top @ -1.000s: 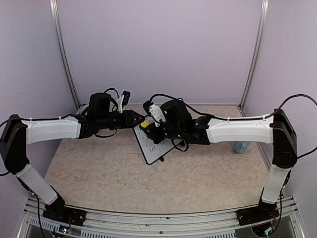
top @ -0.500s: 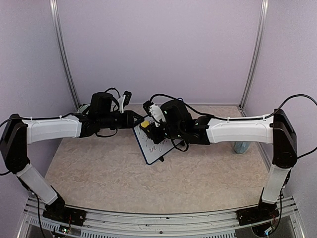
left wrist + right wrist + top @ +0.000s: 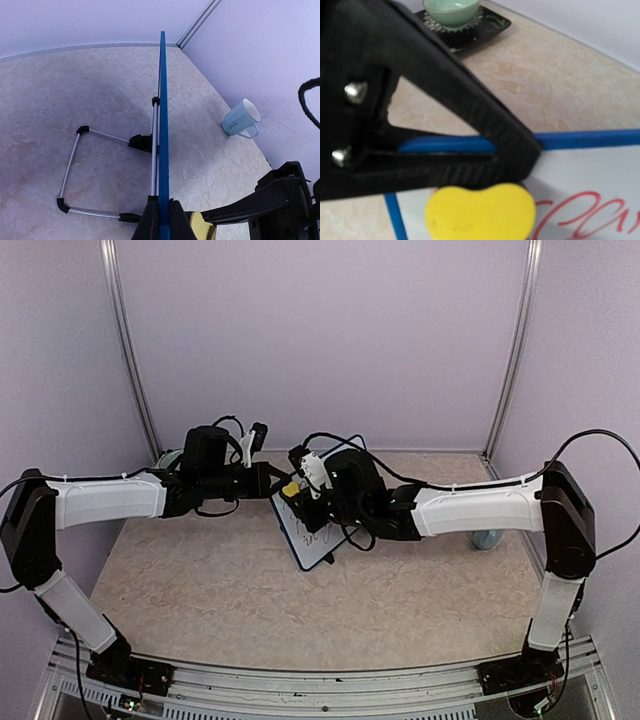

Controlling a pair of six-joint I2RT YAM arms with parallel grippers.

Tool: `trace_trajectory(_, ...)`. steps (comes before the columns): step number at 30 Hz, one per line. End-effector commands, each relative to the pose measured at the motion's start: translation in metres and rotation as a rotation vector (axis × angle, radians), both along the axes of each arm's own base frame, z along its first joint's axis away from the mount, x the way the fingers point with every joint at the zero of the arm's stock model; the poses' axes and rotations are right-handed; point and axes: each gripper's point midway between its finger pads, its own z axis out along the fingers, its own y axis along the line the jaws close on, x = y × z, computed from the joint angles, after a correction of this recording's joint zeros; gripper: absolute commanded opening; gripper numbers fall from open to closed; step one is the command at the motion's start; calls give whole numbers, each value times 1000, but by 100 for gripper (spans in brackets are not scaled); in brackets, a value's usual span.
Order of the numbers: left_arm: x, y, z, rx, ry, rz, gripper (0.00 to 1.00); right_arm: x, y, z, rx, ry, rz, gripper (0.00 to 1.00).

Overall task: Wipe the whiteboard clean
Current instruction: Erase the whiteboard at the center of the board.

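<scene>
whiteboard (image 3: 312,532) stands propped on the counter (image 3: 200,580), its blue upper edge clenched by the left claw (image 3: 272,480), as the right claw (image 3: 296,490), grasping a yellow sponge (image 3: 480,212), should press flat and sweep firmly across the red writing (image 3: 580,220).

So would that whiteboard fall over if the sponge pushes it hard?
Probably stiff: the whiteboard looks straight edge-on. On its thin wire stand alone it might tip, but the left end effector pinching its frame likely steadies it.
</scene>
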Motion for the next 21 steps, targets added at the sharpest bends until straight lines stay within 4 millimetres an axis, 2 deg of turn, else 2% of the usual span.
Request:
trace_trajectory(1, -4, -9, -4, -24, 23, -24, 4, 2, 10, -14, 52, -34, -7, 19)
trace_trajectory(5, -6, -9, -9, -34, 37, -25, 3, -6, 16, -24, 101, -27, 30, 19)
trace_trajectory(11, -6, -10, -13, -39, 46, -27, 0, -28, 35, -26, 111, -89, 96, 19)
trace_trajectory(15, -7, -10, -12, -38, 44, -29, 0, -25, 34, -31, 104, -85, 67, 19)
trace_trajectory(21, -9, -10, -11, -39, 38, -38, 0, -8, 22, -34, 124, -45, 4, 19)
